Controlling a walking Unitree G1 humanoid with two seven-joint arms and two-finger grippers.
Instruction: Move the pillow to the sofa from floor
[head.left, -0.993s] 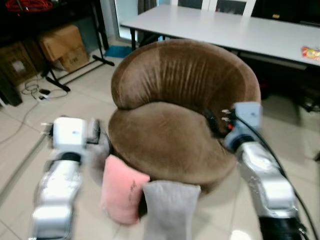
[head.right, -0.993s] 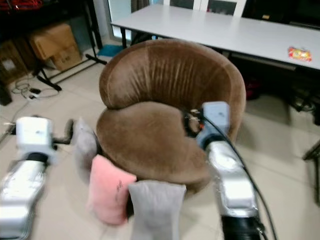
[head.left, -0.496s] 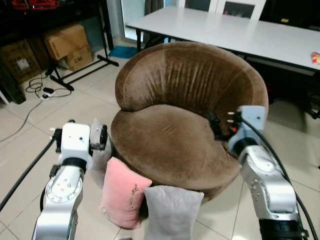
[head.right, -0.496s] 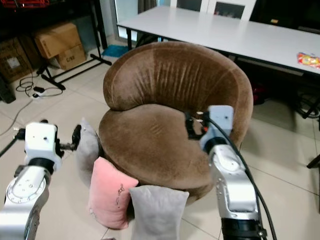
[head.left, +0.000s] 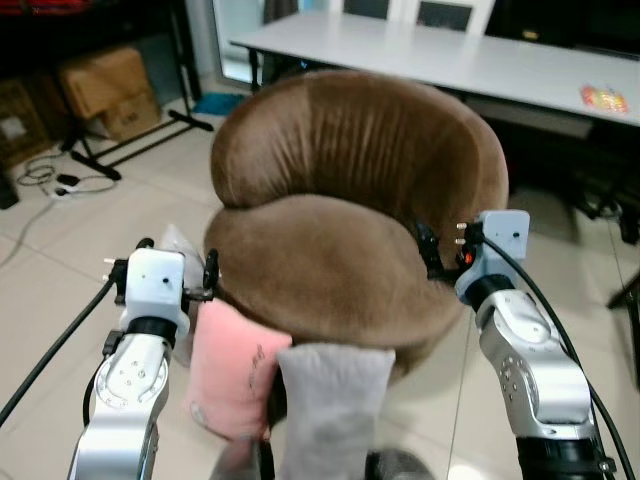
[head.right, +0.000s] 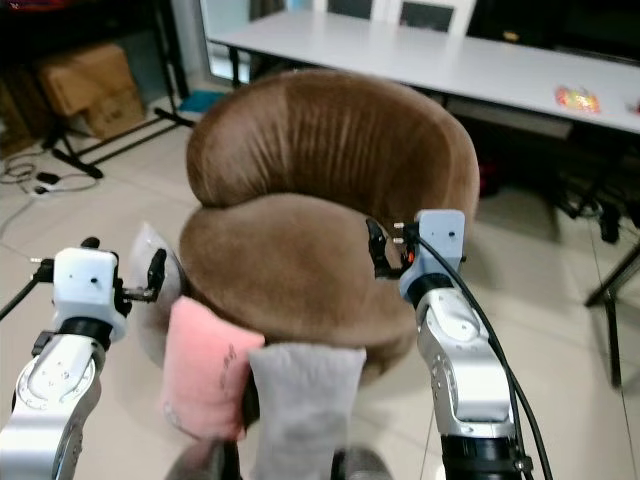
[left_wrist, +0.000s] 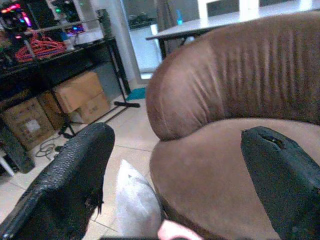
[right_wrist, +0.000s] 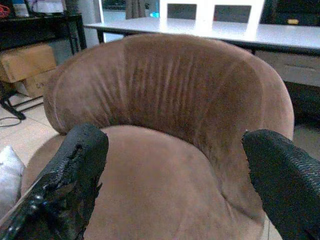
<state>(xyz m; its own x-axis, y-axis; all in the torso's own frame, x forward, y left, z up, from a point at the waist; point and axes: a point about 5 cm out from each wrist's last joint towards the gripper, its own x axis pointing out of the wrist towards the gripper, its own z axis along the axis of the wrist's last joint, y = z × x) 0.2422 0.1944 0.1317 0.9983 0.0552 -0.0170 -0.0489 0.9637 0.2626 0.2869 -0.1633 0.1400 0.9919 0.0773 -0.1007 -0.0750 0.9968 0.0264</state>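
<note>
Nothing has been moved yet. The grey pillow (head.left: 325, 405) and pink pillow (head.left: 232, 375) lean on the floor against the sofa's front, below and between the two arms. A third, pale pillow (left_wrist: 136, 202) lies just under the left gripper (left_wrist: 172, 165), whose fingers are spread wide and empty. The right gripper (right_wrist: 175, 177) is equally splayed, holding nothing, hovering over the brown round sofa (head.left: 350, 270) seat. Beyond stands a white table (head.left: 420, 55). Grasping and lifting remain.
</note>
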